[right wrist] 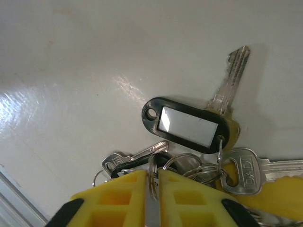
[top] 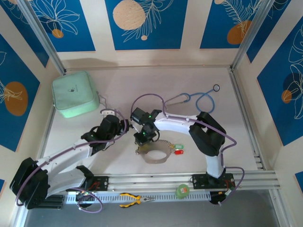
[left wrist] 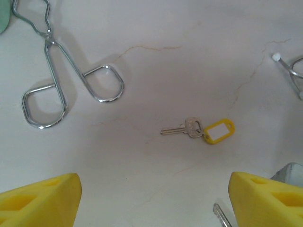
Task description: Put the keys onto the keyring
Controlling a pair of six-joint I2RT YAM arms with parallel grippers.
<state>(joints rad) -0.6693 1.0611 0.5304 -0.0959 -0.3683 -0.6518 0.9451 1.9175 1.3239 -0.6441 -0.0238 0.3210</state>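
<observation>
Two fingers of your right gripper (right wrist: 152,198) stand almost together, pinching a small ring (right wrist: 152,176) of the bunch. Just past their tips lies the black-tagged key (right wrist: 187,124), with more keys crowded beside it and the keyring (top: 154,157) close by. Your left gripper (left wrist: 152,198) gapes wide, holding nothing. A yellow-tagged key (left wrist: 196,128) lies loose ahead of its fingers, the forceps (left wrist: 57,85) farther out. Judging by this, most keys are gathered and that stray is left.

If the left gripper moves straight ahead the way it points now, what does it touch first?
Probably the yellow-tagged key or the bare table just beside it; the open left gripper points down there, depth unclear.
</observation>
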